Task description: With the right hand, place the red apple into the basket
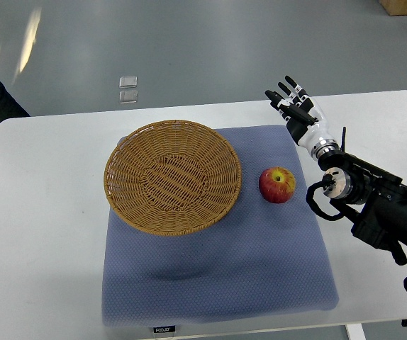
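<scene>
the right hand hovers with fingers spread, holding nothing, over the table's far side; the apple sits on the blue mat, just right of the basket

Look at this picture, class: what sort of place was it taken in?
Probably a robotics lab or test room: a robot arm with a fingered hand reaches over a white table, where an apple and basket sit on a blue mat.
</scene>
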Tool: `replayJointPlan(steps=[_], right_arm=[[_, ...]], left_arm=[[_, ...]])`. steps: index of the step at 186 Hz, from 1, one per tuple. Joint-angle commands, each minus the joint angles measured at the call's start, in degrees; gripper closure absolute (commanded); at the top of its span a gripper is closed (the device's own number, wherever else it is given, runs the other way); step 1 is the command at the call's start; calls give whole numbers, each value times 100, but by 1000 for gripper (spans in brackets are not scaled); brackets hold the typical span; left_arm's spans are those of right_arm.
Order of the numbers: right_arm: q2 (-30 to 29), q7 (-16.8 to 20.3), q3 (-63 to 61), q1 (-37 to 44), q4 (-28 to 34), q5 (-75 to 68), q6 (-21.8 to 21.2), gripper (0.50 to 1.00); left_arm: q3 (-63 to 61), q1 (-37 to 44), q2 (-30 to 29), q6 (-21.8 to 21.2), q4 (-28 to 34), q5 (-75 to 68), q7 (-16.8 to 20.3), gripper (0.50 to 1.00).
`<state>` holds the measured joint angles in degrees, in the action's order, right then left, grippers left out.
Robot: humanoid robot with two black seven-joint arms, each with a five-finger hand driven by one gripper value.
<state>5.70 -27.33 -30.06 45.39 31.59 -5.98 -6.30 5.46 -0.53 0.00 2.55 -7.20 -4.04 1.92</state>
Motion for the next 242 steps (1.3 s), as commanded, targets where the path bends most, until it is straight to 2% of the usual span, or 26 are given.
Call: replayJointPlan(steps=[1,158,242], right_arm=[[1,0,0,5,-4,0,-3,576],[28,0,0,14,-4,0,15,576],[63,-9,-17,49,-241,0,-12,576]], left_arm=[[8,0,0,0,-1,0,1,500],[-27,0,0,0,-27,0,1,500],[-36,0,0,0,-18,0,1,500]])
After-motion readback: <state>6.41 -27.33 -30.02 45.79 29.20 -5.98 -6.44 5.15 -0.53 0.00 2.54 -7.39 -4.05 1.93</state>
